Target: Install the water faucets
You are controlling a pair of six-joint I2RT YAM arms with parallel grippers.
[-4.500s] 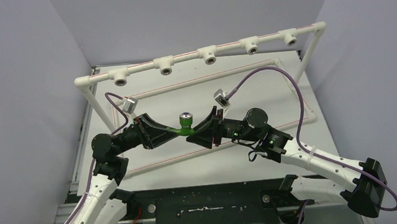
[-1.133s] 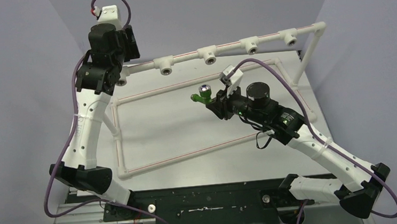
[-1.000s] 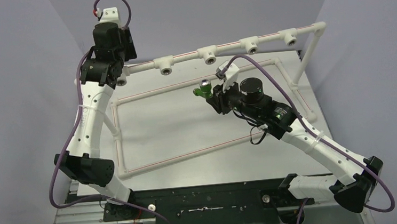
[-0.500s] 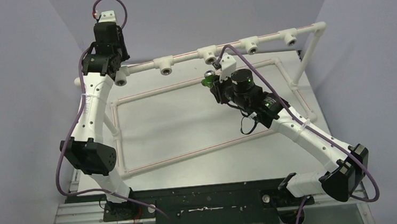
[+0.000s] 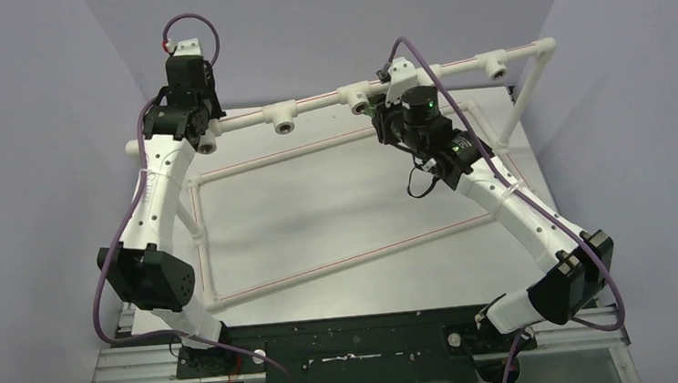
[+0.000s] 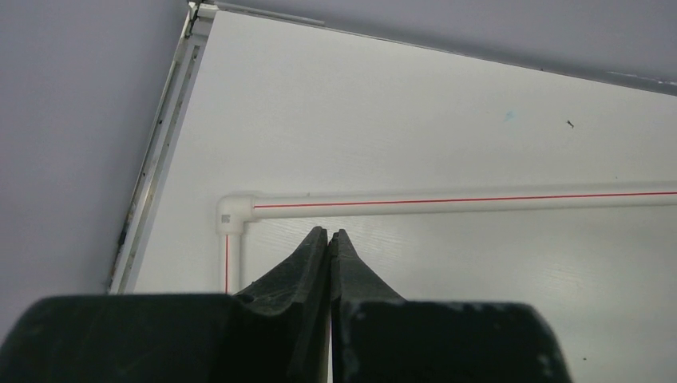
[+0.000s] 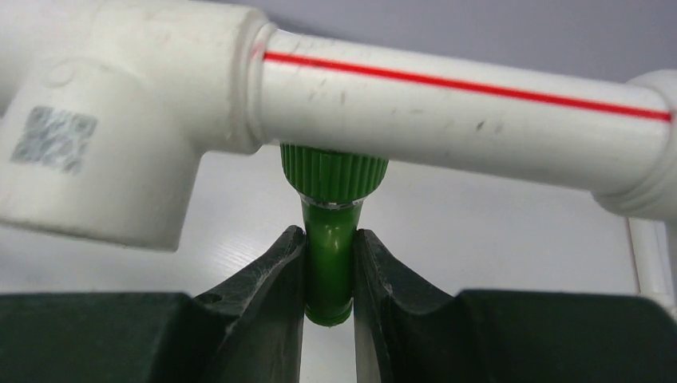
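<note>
Tabletop (image 5: 337, 210) comes first: a white surface carrying a flat rectangle of white pipe (image 5: 341, 264). Above its far side runs a raised rail (image 5: 319, 97) with a row of tee fittings (image 5: 283, 123) facing the arms. Both arms reach up to that rail. The left arm (image 5: 157, 197) stands tall at the rail's left end. Its left gripper (image 6: 329, 234) is pressed fully together on nothing, looking down at a corner elbow (image 6: 234, 215) of the floor rectangle. The right arm (image 5: 510, 205) stretches to the third tee from the left, where the right gripper (image 7: 329, 239) is clamped on the faucet (image 7: 334, 174).

The faucet is held up at the rail. In the wrist view its ribbed green collar disappears behind the plain pipe run (image 7: 463, 120), just beside the nearest tee (image 7: 104, 120). From above, the wrist hides nearly all of it. Its long axis runs straight out from the jaws toward the rail, collar end leading. The silver thread is out of sight, so whether it has met the tee's mouth cannot be told.

It looks light and stiff: hard plastic with a smooth, glossy stem. The jaws hold that stem just below the collar, which is probably a sound grip for pushing along the axis. Under a turning load the stem may slip, and the ribbed collar would likely give better purchase. The metal thread probably needs a square start, or it could bind in the socket.
</note>
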